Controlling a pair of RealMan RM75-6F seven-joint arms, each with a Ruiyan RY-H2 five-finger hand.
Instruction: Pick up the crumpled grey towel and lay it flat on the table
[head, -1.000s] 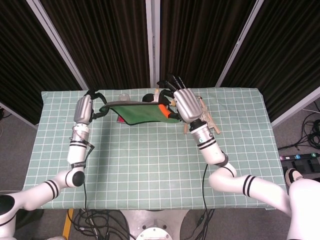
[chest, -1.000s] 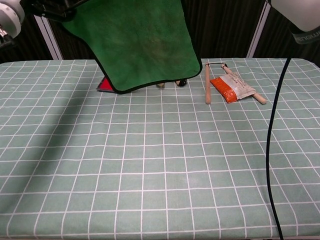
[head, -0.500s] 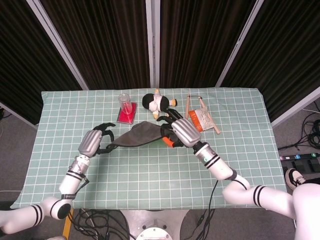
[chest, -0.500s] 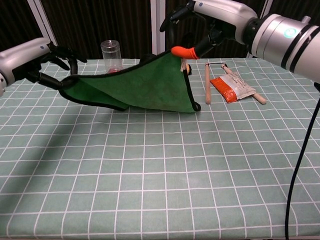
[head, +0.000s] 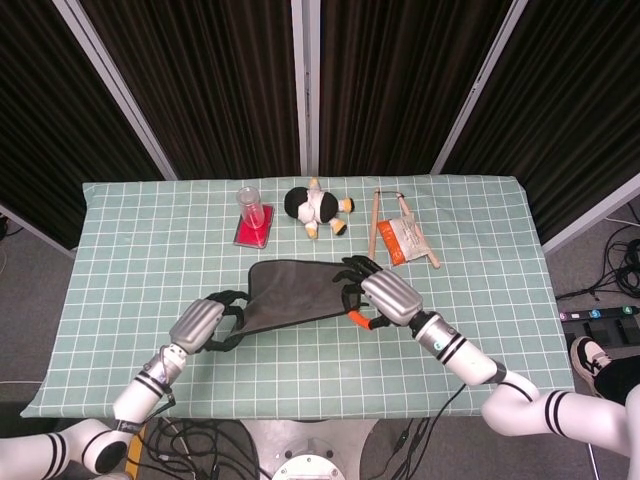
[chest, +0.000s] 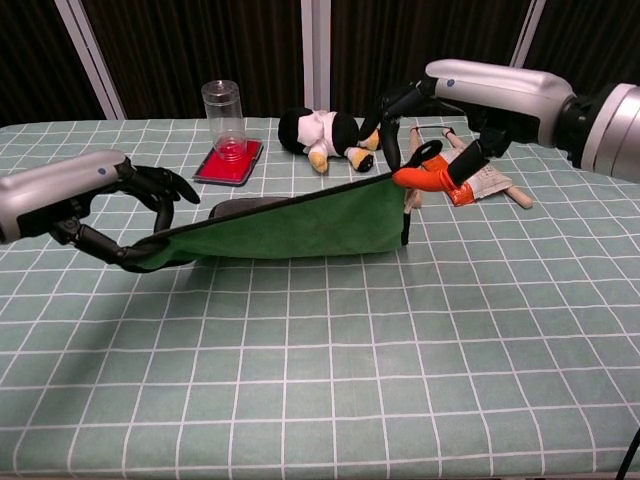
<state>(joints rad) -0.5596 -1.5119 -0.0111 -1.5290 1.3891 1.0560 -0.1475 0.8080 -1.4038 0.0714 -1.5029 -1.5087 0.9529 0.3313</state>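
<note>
The towel (head: 295, 290) looks grey in the head view and green with a dark hem (chest: 290, 225) in the chest view. It is stretched wide between my two hands, low over the middle of the table. Its far edge lies on the cloth while the near edge is still lifted. My left hand (head: 205, 322) (chest: 110, 200) grips the towel's left corner. My right hand (head: 385, 297) (chest: 440, 130) pinches the right corner, an orange-tipped finger showing at the hem.
At the back stand a clear cup (head: 250, 205) (chest: 225, 115) on a red coaster (chest: 228, 163) and a black-and-white plush toy (head: 315, 207) (chest: 320, 133). An orange-white packet with wooden sticks (head: 403, 238) (chest: 480, 178) lies back right. Green checked cloth covers the table (head: 500, 300).
Both hands have come down and toward the table's front with the towel. It went from hanging high at the back to stretched low, its far edge now on the table.
</note>
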